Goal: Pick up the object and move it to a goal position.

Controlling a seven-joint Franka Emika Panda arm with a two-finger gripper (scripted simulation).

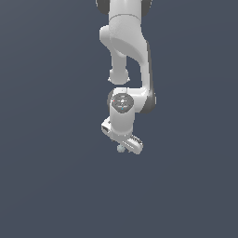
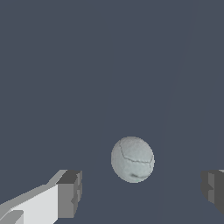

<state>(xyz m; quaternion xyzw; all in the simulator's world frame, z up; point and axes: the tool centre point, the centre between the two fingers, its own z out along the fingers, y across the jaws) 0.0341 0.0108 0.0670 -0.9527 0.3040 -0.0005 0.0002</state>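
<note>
The object is a tiny pale grey-white ball [image 2: 132,159] with faint crack lines on it. In the wrist view it lies between my two fingertips [image 2: 70,194], clear of both pads, with open space on each side. My gripper [image 2: 141,189] is open above it. In the exterior view the ball [image 1: 121,148] peeks out just below the white hand, and the gripper [image 1: 124,148] sits right over it on the dark grey floor. The fingers are mostly hidden by the hand there.
The white arm [image 1: 124,46] comes down from the top of the exterior view. Around it lies only a plain dark grey surface [image 1: 46,186]. No goal marker shows in either view.
</note>
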